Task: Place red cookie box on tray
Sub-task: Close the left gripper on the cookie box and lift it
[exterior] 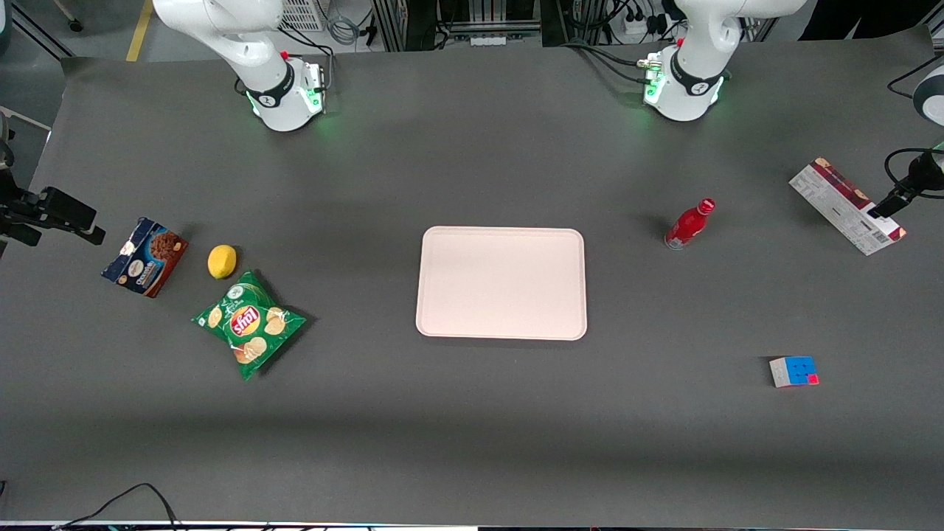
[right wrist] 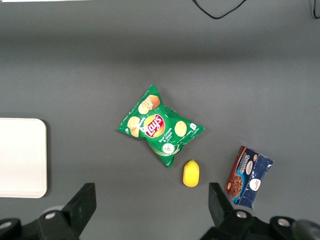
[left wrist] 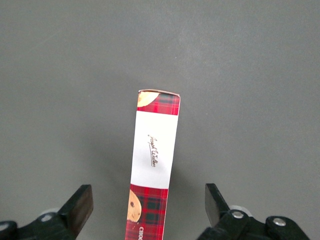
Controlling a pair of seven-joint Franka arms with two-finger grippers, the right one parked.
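The red cookie box (exterior: 844, 206) lies on the table toward the working arm's end, a long plaid carton with a white printed face toward the front camera. In the left wrist view its narrow plaid face with a white band (left wrist: 152, 165) runs between my fingers. My left gripper (exterior: 887, 206) (left wrist: 148, 200) hangs over the box's end, open, with a wide gap on each side and no finger touching it. The pale pink tray (exterior: 501, 284) sits bare at the table's middle, well away from the box.
A small red bottle (exterior: 689, 223) stands between the tray and the box. A colour cube (exterior: 794, 371) lies nearer the front camera. Toward the parked arm's end are a green chips bag (exterior: 249, 322), a lemon (exterior: 222, 261) and a blue-and-brown cookie box (exterior: 145, 256).
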